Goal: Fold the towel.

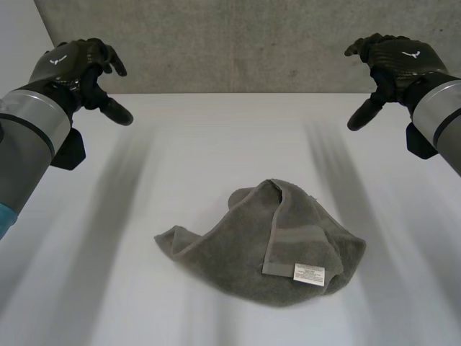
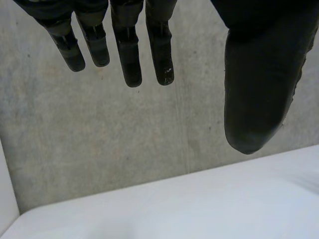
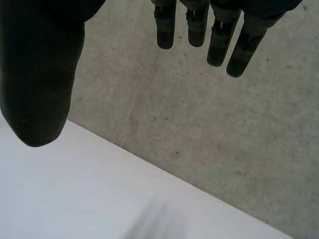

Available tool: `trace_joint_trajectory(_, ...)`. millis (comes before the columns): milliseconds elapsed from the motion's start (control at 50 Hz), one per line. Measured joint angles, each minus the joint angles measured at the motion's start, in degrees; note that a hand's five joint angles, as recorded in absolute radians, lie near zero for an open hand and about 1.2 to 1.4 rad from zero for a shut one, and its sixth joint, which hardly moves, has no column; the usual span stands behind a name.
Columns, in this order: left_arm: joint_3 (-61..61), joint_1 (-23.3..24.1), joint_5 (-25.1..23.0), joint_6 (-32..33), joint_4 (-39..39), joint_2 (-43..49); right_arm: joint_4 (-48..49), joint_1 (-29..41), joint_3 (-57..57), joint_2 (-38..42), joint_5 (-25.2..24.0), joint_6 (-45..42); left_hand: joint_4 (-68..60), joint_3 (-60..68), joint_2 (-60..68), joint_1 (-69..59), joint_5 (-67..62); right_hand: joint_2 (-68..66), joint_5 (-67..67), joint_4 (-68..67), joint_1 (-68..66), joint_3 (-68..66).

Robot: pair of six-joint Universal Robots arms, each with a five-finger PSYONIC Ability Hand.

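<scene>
Towel (image 1: 270, 241) lies crumpled in a heap on the table (image 1: 216, 137), toward its near side and about midway between the arms. One hemmed edge is turned up, with a white label (image 1: 308, 274) on it. Nothing is folded yet, so the step in hand looks like reaching down and flattening. Doing it well probably means taking two corners of one edge, one per hand, and drawing them apart until the cloth lies flat. The hem with the label is the clearest edge to follow to its corners. Grabbing the middle of the heap would likely only bunch it more. The left hand (image 1: 75, 65) and right hand (image 1: 396, 61) hover high over the far corners, well apart from the towel, pointing toward the wall (image 1: 216, 43). Both are released: fingers loosely straight, thumbs spread, grasping nothing.
</scene>
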State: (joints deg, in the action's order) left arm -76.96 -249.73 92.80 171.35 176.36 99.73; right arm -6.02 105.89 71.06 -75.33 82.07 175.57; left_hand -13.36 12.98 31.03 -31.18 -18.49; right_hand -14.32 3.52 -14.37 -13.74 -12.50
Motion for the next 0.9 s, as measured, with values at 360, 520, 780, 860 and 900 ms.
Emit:
trace_joint_trajectory(360, 1.73, 1.55, 1.23, 0.65, -2.99, 3.79, -2.46, -1.11, -0.50, -0.04, 0.82, 0.88, 0.00, 0.00, -1.49, 1.52, 1.51, 0.00, 0.00, 0.00, 0.22, 0.00)
trace_joint_trajectory(520, 1.19, 2.15, 1.18, 0.78, -2.79, 3.44, -2.43, -0.72, -0.04, -0.29, 0.58, 0.73, 0.00, 0.00, -2.53, 2.63, 2.61, 0.00, 0.00, 0.00, 0.23, 0.00)
trace_joint_trajectory(780, -4.36, 5.92, 1.13, 3.62, -2.00, 6.16, -4.75, 1.98, 5.59, 0.30, -3.70, -4.68, 0.00, 0.00, -3.84, 3.58, 4.09, 0.00, 0.00, 0.00, 0.23, 0.00)
trace_joint_trajectory(860, -6.56, 7.42, 1.23, 6.74, -0.91, 8.88, -3.93, 4.96, 6.65, 3.29, -3.23, -2.98, 0.00, 0.00, -3.83, 3.58, 4.12, 0.00, 0.00, 0.00, 0.24, 0.00)
trace_joint_trajectory(900, -7.20, 8.34, 1.27, 8.21, -0.42, 10.39, -3.01, 6.17, 6.59, 5.25, -2.34, -0.77, 0.00, 0.00, -3.84, 3.58, 4.12, 0.00, 0.00, 0.00, 0.24, 0.00)
